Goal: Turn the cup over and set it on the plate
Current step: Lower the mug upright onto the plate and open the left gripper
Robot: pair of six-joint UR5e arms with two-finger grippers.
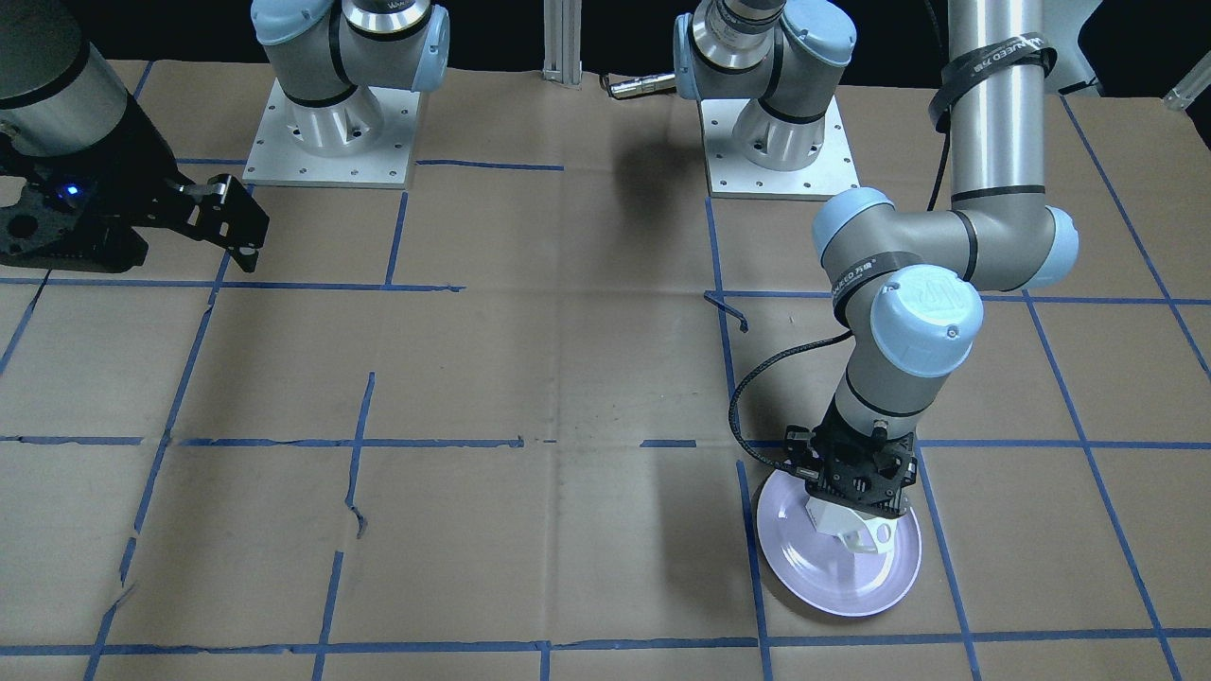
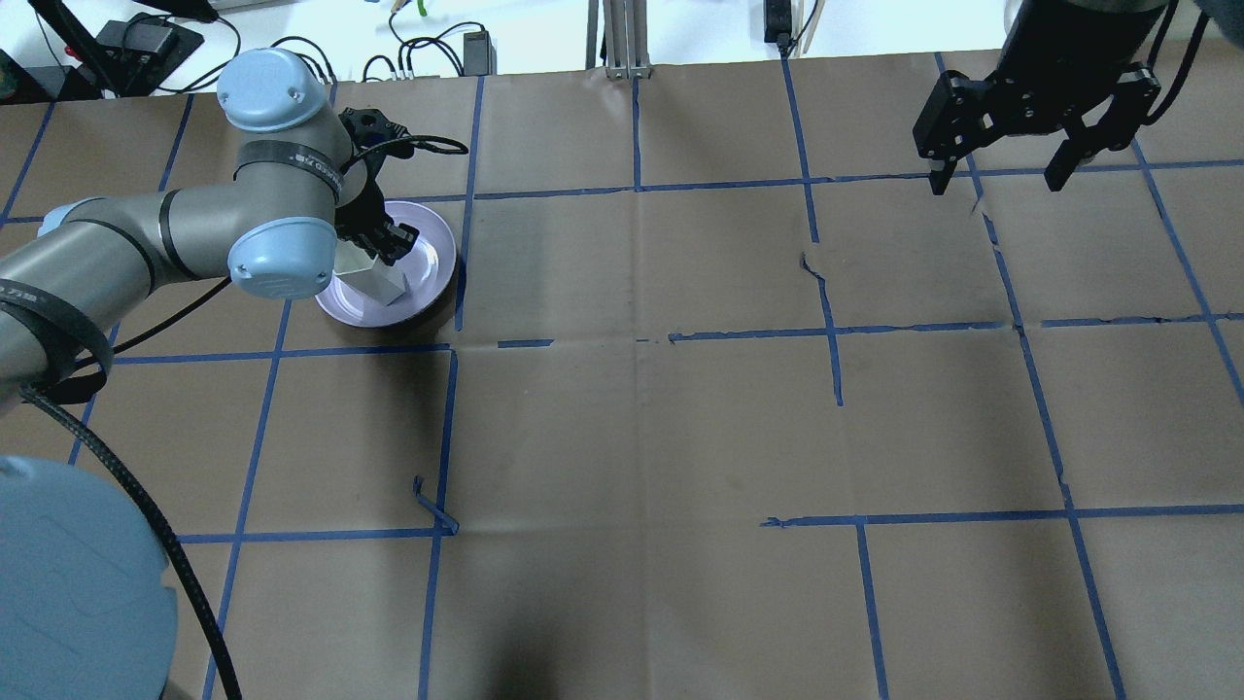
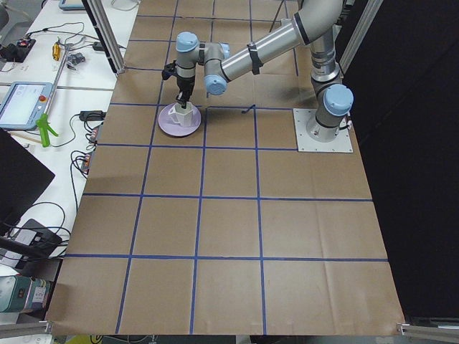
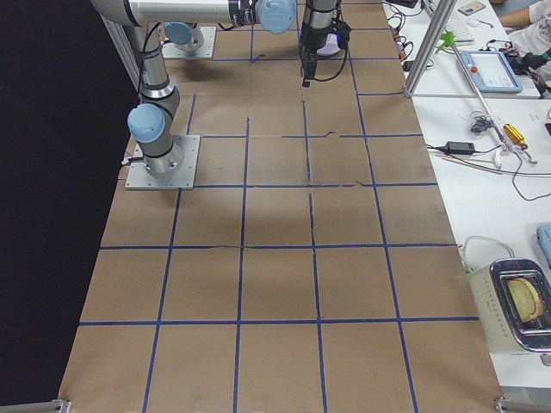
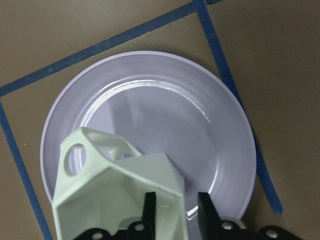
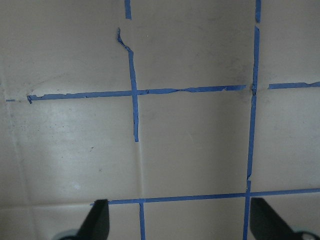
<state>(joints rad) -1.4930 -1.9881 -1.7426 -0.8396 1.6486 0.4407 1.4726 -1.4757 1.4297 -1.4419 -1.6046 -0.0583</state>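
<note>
The white faceted cup (image 5: 115,185) is over the near-left part of the pale lavender plate (image 5: 165,110), rim up and handle to the upper left. I cannot tell whether it rests on the plate or hangs just above it. My left gripper (image 5: 177,212) is slightly open around the cup's wall, one finger inside the rim and one outside. The front view shows the cup (image 1: 851,530) under the left gripper (image 1: 851,506) over the plate (image 1: 833,582). The overhead view shows the cup (image 2: 374,284) and plate (image 2: 432,258) too. My right gripper (image 2: 996,180) is open and empty, far off on the table's other side.
The table is brown paper with a blue tape grid (image 2: 637,335). The two arm bases (image 1: 326,132) stand on metal plates at the robot's edge. A black cable (image 1: 747,397) loops from the left wrist beside the plate.
</note>
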